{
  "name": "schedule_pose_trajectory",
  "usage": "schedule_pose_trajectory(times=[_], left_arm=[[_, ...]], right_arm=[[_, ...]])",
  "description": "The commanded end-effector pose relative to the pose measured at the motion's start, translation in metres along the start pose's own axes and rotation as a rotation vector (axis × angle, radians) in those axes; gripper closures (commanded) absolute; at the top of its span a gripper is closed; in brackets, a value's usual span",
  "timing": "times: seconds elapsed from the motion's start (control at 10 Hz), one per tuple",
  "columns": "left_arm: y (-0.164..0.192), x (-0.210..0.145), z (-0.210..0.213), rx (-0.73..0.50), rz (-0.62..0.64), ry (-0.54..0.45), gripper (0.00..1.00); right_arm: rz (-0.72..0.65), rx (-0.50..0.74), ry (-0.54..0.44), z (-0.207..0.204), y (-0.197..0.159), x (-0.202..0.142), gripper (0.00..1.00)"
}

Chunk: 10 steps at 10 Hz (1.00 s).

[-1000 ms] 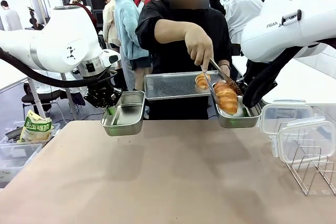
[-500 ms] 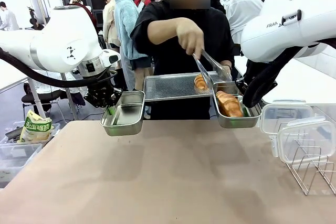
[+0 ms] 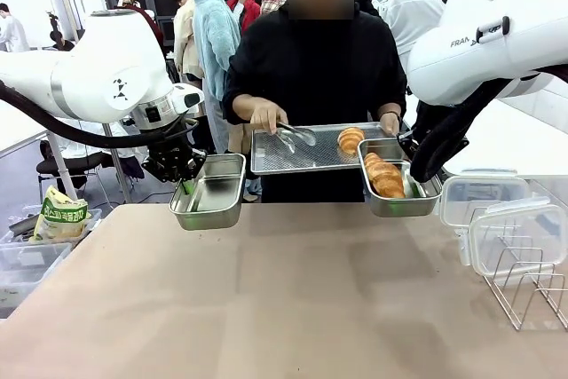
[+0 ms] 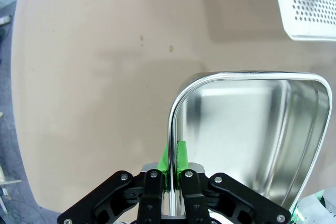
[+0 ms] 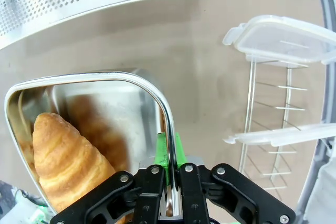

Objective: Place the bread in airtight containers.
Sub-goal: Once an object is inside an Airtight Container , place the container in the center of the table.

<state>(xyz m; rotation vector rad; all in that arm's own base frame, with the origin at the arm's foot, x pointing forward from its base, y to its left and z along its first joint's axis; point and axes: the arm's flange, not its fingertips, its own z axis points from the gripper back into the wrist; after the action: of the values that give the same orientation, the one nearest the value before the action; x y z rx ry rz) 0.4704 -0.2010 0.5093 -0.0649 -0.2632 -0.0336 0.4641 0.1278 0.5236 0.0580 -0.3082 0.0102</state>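
In the front view my left gripper is shut on the left rim of an empty steel airtight container, held above the table. My right gripper is shut on the right rim of the other airtight container, in which one bread lies. A second bread rests on the perforated tray that the person holds. The left wrist view has my gripper pinching the rim of the empty container. The right wrist view has my gripper on the rim beside the bread.
The person's hand lays tongs on the tray. Clear lids lean on a wire rack at the table's right. A bag and bins stand off the table's left edge. The brown tabletop lies below both containers.
The person set the bread down into the right container, lifted the tongs away, and moved hand and tongs left onto the tray. Both grippers kept still.
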Motion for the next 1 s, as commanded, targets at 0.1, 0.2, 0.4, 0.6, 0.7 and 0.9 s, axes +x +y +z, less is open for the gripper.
schedule_pose_trajectory(times=[0.1, 0.2, 0.4, 0.6, 0.7, 0.9], left_arm=[[0.0009, 0.0012, 0.0033, -0.002, 0.001, -0.006, 1.0], [0.0009, 0.0012, 0.0033, -0.002, 0.001, -0.006, 1.0], [0.0009, 0.0012, 0.0033, -0.002, 0.001, -0.006, 1.0], [0.0009, 0.0012, 0.0033, -0.002, 0.001, -0.006, 1.0], [0.0009, 0.0012, 0.0033, -0.002, 0.001, -0.006, 1.0], [0.0009, 0.0012, 0.0033, -0.002, 0.001, -0.006, 1.0]], right_arm=[[-0.002, 0.005, -0.016, 0.0037, -0.0002, 0.0012, 1.0], [-0.002, 0.005, -0.016, 0.0037, -0.0002, 0.0012, 1.0], [-0.002, 0.005, -0.016, 0.0037, -0.0002, 0.0012, 1.0], [-0.002, 0.005, -0.016, 0.0037, -0.0002, 0.0012, 1.0], [-0.002, 0.005, -0.016, 0.0037, -0.0002, 0.0012, 1.0], [-0.002, 0.005, -0.016, 0.0037, -0.0002, 0.0012, 1.0]])
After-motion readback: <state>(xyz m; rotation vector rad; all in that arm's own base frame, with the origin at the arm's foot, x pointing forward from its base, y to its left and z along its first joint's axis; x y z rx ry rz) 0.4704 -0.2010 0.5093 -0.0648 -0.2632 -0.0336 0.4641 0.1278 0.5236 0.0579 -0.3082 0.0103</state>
